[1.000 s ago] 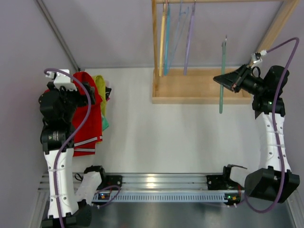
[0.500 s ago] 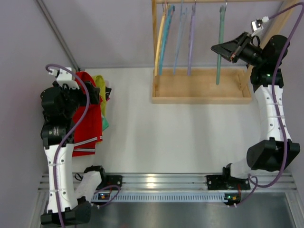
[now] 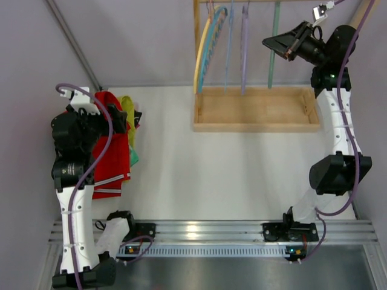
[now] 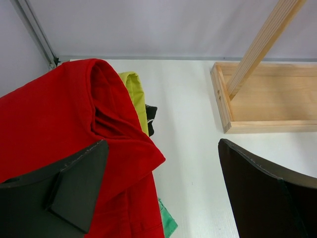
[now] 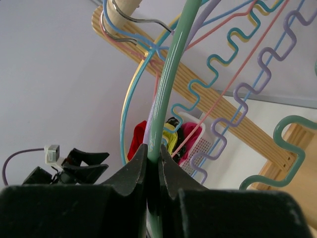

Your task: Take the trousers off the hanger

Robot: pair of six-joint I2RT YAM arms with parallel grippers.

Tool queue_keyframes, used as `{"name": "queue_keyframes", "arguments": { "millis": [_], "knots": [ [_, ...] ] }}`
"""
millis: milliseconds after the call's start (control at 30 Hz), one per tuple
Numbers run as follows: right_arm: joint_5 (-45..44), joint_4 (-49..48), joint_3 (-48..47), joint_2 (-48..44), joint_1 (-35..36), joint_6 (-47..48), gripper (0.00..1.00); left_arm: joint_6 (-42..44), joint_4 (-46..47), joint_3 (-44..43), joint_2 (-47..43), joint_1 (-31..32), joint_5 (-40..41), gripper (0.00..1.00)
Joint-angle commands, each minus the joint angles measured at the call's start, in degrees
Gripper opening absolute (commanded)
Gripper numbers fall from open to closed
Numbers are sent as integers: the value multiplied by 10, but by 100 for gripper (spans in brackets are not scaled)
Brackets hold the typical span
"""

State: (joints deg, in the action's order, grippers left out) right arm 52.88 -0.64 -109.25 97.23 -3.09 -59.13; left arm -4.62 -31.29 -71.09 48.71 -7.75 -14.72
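**Q:** Shows which step?

**A:** Reads as the close of the task. Finds the right gripper [image 5: 152, 171] clamped tight on the shaft of a bare green hanger [image 5: 167, 94], at the upper right of the overhead view, among the other hangers [image 3: 211, 48] of the wooden rack [image 3: 257, 115]. Shows no cloth on that hanger. Cannot tell whether its hook sits on the rod [image 5: 121, 9].

**Q:** Locates the trousers [image 3: 115, 139] where?

**A:** Places them in a heap at the left edge of the overhead view: red trousers [image 4: 64, 114] uppermost, mustard-yellow trousers [image 3: 127, 109] on the far side, a corner of the green trousers [image 3: 133, 158] peeping out at the right. Shows the left gripper [image 4: 162, 148] poised over the heap, jaws wide apart, holding nothing.

**Q:** Calls for what next?

**A:** Probably calls for seating the hook on the rod, then parting the jaws and backing away. Risks snagging the neighbouring hangers or setting them swinging.

**Q:** Surface and room?

**A:** Presents a plain white tabletop [image 3: 211, 175], matt and level, closed in by pale lilac-grey walls [image 3: 139, 42]. Includes an aluminium rail [image 3: 199, 228] along the bottom of the frame, at the arm bases.
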Motion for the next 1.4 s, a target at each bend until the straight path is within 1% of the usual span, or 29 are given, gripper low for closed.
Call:
{"name": "queue_keyframes", "arguments": {
  "millis": [0, 100, 167, 267, 433, 800, 867, 900, 967, 1000, 1167, 1267, 1300, 1367],
  "knots": [
    [-19, -28, -51, 14, 20, 23, 0, -7, 12, 2, -9, 1, 3, 99],
    [-22, -22, -44, 17, 27, 29, 0, -7, 13, 3, -11, 1, 6, 99],
    [-21, -23, -35, 19, 54, 32, 0, -11, 12, 8, -12, 1, 4, 99],
    [-23, -16, -29, 22, 70, 39, 0, -15, 13, 14, -19, 1, 1, 99],
    [-33, -5, -15, 31, 86, 37, 0, -17, 12, 15, -24, 1, 6, 99],
    [-30, -27, -5, 45, 113, 31, 0, -17, 13, -1, -13, 1, -6, 99],
    [-30, -24, -3, 44, 113, 33, 7, -19, 12, -1, -14, 1, -7, 99],
    [-29, -23, -2, 42, 113, 34, 18, -19, 12, -2, -13, 1, -9, 99],
    [-26, -22, 5, 35, 111, 35, 28, -14, 13, -5, -11, 1, -14, 99],
    [-27, -23, 9, 33, 110, 37, 35, -12, 12, -6, -8, 1, -21, 99],
    [-28, -20, 46, -1, 100, 36, 48, 17, 11, -19, 21, 1, -66, 99],
    [-29, -14, 54, -24, 87, 37, 62, 30, 12, -34, 52, 1, -73, 99],
    [-30, -14, 57, -31, 83, 34, 70, 30, 12, -40, 60, 1, -73, 99],
    [-31, -14, 68, -52, 66, 31, 77, 24, 11, -56, 88, 1, -83, 99]
  ]
}}
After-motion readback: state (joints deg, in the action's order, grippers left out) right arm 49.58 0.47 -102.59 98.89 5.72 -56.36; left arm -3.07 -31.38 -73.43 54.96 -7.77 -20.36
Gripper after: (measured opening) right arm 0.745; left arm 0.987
